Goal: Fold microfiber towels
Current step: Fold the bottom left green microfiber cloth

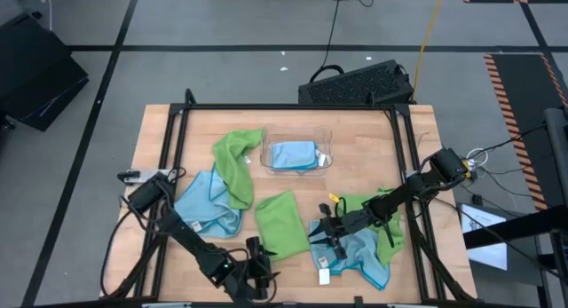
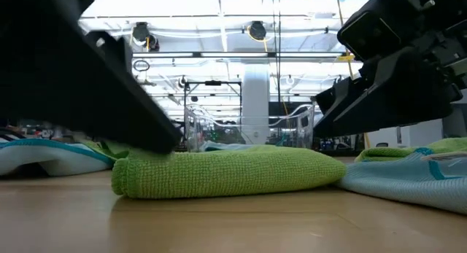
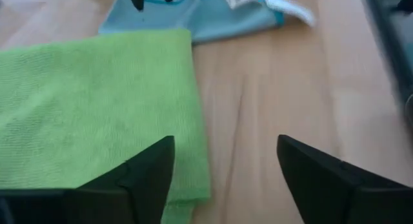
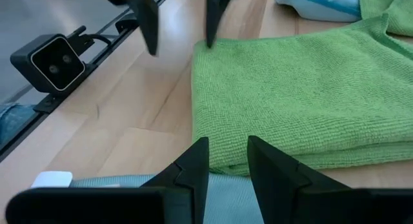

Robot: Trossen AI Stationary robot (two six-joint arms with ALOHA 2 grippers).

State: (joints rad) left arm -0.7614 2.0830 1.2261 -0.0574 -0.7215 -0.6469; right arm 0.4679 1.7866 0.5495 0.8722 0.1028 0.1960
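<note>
- Left gripper (image 3: pixel 222 169) stands spread wide and empty at the tabletop's near edge, beside the folded green towel (image 1: pixel 282 221).
- Right gripper (image 4: pixel 227 161) is narrow, holding nothing, over a crumpled blue towel (image 1: pixel 359 253).
- The folded towel is a nubby, soft rectangle.

The folded green towel (image 1: pixel 281 222) meets the blue towel (image 1: pixel 359 250) on the right. The clear tray (image 1: pixel 297 155) blocks the far middle. The crumpled towels (image 1: pixel 217 188) fill the table's (image 1: pixel 355 130) left side.
</note>
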